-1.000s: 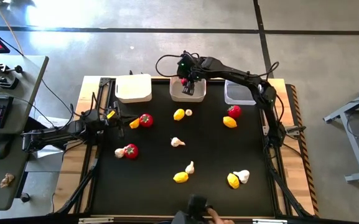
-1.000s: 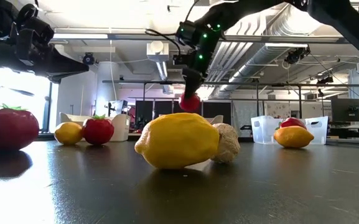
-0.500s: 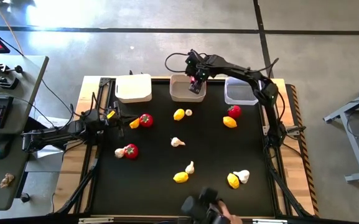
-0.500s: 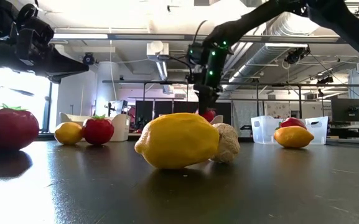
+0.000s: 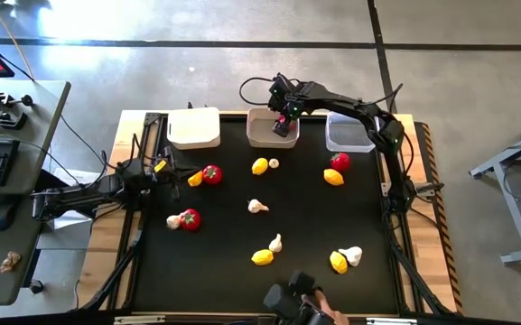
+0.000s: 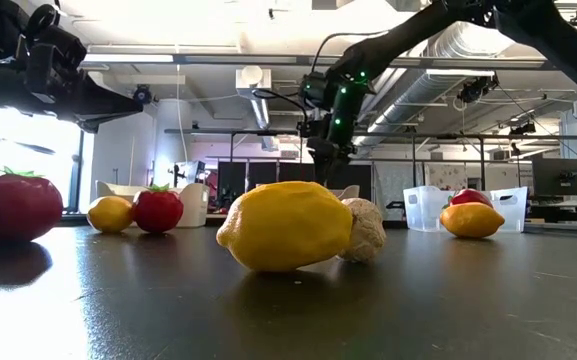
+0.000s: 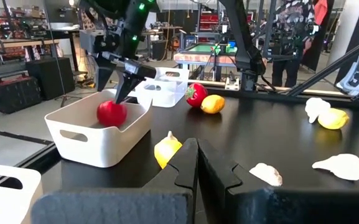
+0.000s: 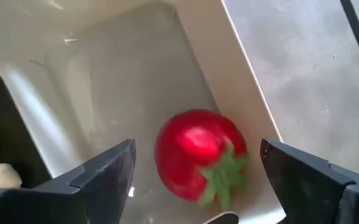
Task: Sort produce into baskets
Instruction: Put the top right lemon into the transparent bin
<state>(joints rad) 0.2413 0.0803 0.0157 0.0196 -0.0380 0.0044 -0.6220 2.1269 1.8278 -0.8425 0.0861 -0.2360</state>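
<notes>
My right gripper point(image 8: 195, 186) is open over the greyish-white middle basket point(image 5: 262, 135) at the table's far edge. A red tomato point(image 8: 198, 155) with a green top lies in that basket between the fingers, apart from both; it also shows in the left wrist view point(image 7: 111, 113). The white basket point(image 5: 194, 127) and the clear basket point(image 5: 348, 134) flank the middle one. Tomatoes point(image 5: 211, 174), lemons point(image 5: 259, 166) and garlic bulbs point(image 5: 257, 206) lie scattered on the black table. My left gripper point(image 7: 196, 168) is shut and empty at the table's left edge point(image 5: 156, 171).
More produce lies toward the near edge: a lemon with garlic point(image 5: 267, 253), and another pair point(image 5: 344, 259). A tomato and a lemon point(image 5: 336, 169) lie in front of the clear basket. A person's hand with a dark object point(image 5: 296, 302) shows at the near edge.
My right gripper has carried the tomato a little toward the table's right edge and down into the middle basket. The tomato, which hung below the fingers, now lies inside the basket clear of them.
</notes>
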